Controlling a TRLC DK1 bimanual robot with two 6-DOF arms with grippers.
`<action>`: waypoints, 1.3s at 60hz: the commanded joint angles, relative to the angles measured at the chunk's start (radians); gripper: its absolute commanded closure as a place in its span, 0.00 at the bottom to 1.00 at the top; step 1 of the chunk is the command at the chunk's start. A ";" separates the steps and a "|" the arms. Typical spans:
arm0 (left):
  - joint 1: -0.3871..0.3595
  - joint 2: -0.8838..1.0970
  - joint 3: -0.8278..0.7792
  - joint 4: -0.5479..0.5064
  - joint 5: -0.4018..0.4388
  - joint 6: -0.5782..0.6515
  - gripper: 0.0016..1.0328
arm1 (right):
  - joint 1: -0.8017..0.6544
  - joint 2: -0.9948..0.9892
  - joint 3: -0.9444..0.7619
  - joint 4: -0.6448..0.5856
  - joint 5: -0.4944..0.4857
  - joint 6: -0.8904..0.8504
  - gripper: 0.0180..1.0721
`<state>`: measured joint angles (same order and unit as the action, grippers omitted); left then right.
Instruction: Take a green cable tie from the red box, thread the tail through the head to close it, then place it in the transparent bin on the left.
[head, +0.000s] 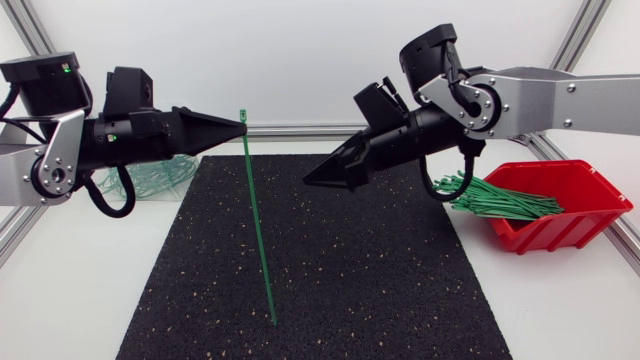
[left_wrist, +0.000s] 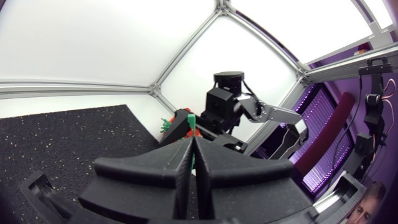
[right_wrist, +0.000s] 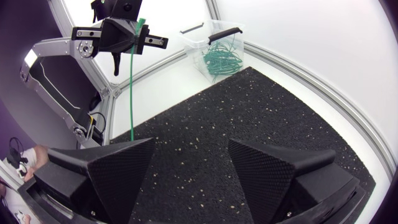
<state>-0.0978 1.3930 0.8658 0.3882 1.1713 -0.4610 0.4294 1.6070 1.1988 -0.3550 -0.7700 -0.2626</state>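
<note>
My left gripper (head: 240, 125) is held above the mat's far left part, shut on the head end of a green cable tie (head: 258, 220). The tie hangs straight down, and its tail reaches the black mat (head: 380, 290). In the left wrist view the tie's head (left_wrist: 191, 118) sticks out above the closed fingertips. My right gripper (head: 310, 181) hovers to the right of the tie, pointing at it, apart from it. It is open with nothing between its fingers (right_wrist: 118, 168). In the right wrist view the tie (right_wrist: 131, 87) hangs ahead of it from the left gripper (right_wrist: 127, 37).
The red box (head: 575, 215) with several green ties stands at the right, beside the mat. The transparent bin (right_wrist: 217, 43), holding several ties, stands at the far left behind my left arm (head: 60, 150). Aluminium frame rails border the table.
</note>
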 joint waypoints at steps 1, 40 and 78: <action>0.012 0.046 0.048 -0.140 -0.035 0.236 0.97 | -0.006 0.018 0.001 -0.035 0.041 -0.115 0.15; -0.120 0.182 0.308 -0.614 -0.117 0.507 0.97 | 0.157 -0.157 -0.145 -0.164 0.683 -0.537 0.04; -0.168 0.383 0.515 -0.706 -0.111 0.467 0.97 | 0.318 -0.236 -0.438 0.343 0.972 -0.905 0.04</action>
<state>-0.2554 1.7454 1.3334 -0.3016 1.0531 0.0227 0.7227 1.3815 0.8375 -0.1001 0.1761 -1.0405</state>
